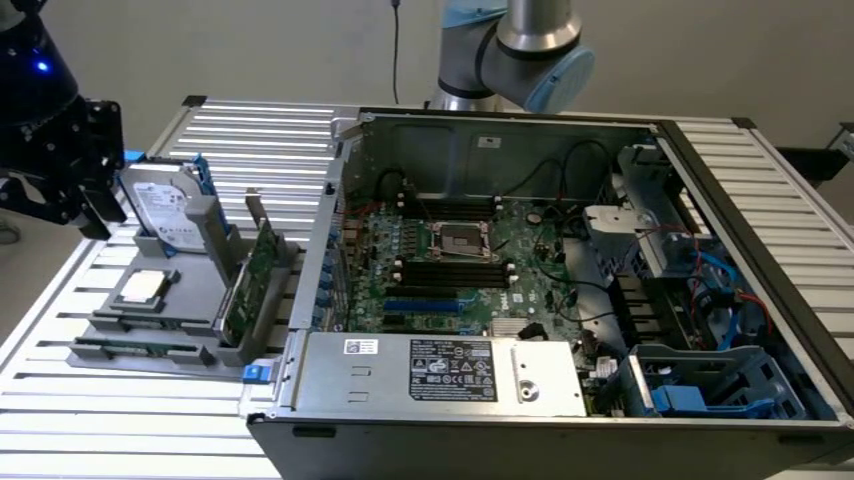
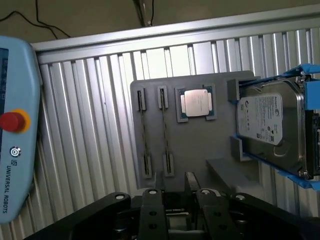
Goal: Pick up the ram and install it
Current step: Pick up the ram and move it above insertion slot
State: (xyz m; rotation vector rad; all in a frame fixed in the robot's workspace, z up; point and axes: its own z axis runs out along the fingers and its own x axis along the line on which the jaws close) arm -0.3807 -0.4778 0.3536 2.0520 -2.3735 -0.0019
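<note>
While pincer [image 2: 180,195] hangs spread above grey parts tray [image 2: 200,147], nothing sits between its fingers [image 2: 152,210]. Exterior view: pincer at upper left of frame, tray below it on slatted bench [image 1: 80,420].

Ram [image 2: 165,131] stands on edge in tray's slotted holders, second stick just beside it, neither touched.

Square silver processor [image 2: 196,103] next along tray, then hard drive [image 2: 270,125] in blue bracket.

Green expansion card [image 1: 251,285] upright at tray side nearest open computer case [image 1: 507,140], centre to right of frame.

Ram well apart from motherboard [image 1: 534,290].

Teach pendant [image 2: 15,150] with red button well apart from tray.
</note>
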